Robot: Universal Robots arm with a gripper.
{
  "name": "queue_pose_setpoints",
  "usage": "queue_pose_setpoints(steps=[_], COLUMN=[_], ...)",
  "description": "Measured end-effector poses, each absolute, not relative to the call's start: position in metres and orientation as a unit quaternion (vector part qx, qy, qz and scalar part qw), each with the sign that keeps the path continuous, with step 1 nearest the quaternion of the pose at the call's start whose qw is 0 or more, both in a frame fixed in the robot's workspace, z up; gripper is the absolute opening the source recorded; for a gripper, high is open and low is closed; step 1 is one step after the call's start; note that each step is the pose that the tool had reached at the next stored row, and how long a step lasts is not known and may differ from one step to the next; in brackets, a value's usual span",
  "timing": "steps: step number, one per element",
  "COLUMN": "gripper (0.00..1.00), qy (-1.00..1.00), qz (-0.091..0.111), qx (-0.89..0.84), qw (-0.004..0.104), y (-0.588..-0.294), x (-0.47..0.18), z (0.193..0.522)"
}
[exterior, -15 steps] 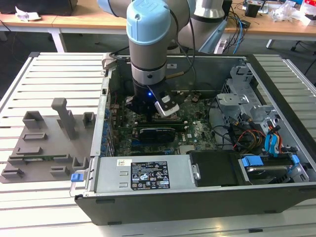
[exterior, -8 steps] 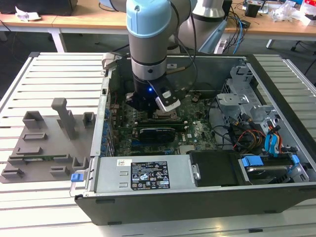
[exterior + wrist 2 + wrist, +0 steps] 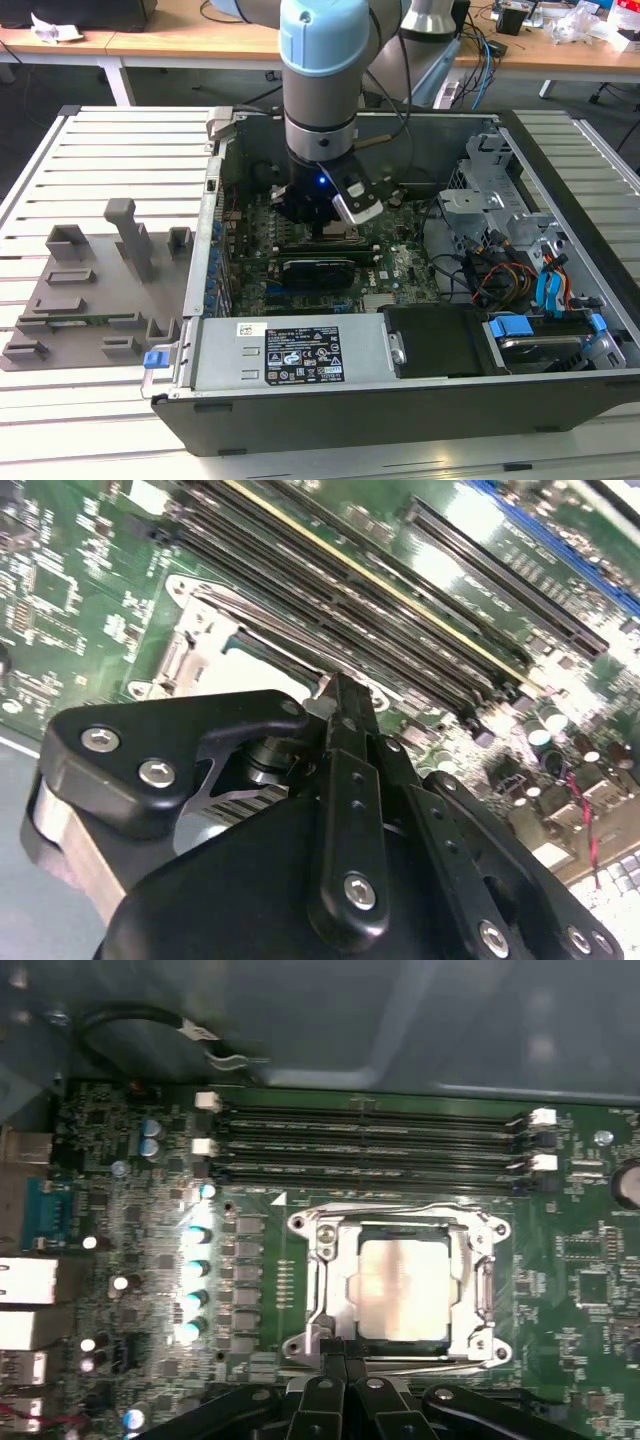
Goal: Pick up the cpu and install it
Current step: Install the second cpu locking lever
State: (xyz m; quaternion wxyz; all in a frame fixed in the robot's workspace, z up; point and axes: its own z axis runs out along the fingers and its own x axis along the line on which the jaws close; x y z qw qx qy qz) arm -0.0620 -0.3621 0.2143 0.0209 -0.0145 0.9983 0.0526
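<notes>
Task looked nearly done: cpu (image 3: 403,1287) lay flat inside socket frame (image 3: 322,1290) on motherboard (image 3: 580,1290), silvery top facing up, nothing gripping it. Socket retention seemed not yet closed over chip, though glare made that unsure. Gripper (image 3: 345,1355) sat just beside socket's edge, above board; finger pair (image 3: 333,1360) pressed together, narrow, holding nothing. In exterior view arm (image 3: 320,90) reached down into pc case (image 3: 420,400), gripper (image 3: 335,225) low over board. 4 RAM slots (image 3: 370,1140) ran along socket's far side.
</notes>
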Motion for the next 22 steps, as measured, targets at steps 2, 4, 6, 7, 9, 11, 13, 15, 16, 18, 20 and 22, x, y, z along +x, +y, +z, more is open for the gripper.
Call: queue_pose_setpoints(steps=[2, 4, 6, 7, 9, 11, 13, 15, 16, 18, 20, 22], gripper=[0.11, 0.11, 0.11, 0.11, 0.11, 0.11, 0.11, 0.11, 0.11, 0.11, 0.11, 0.11], qy=[0.998, 0.998, 0.998, 0.998, 0.998, 0.998, 0.999, 0.999, 0.999, 0.999, 0.999, 0.999], qz=[0.052, 0.052, 0.052, 0.050, 0.050, 0.049, 0.048, 0.046, 0.046, 0.045, 0.043, 0.039], qx=[-0.014, -0.015, -0.014, -0.015, -0.015, -0.015, -0.015, -0.015, -0.015, -0.015, -0.015, -0.015], qw=[0.021, 0.021, 0.021, 0.021, 0.021, 0.021, 0.021, 0.021, 0.021, 0.021, 0.021, 0.020], y=[-0.361, -0.359, -0.357, -0.355, -0.353, -0.351, -0.349, -0.348, -0.346, -0.345, -0.341, -0.339], x=[-0.057, -0.052, -0.047, -0.044, -0.041, -0.039, -0.037, -0.035, -0.034, -0.033, -0.032, -0.032], z=[0.214, 0.214, 0.214, 0.214, 0.214, 0.214, 0.215, 0.215, 0.215, 0.216, 0.217, 0.221])
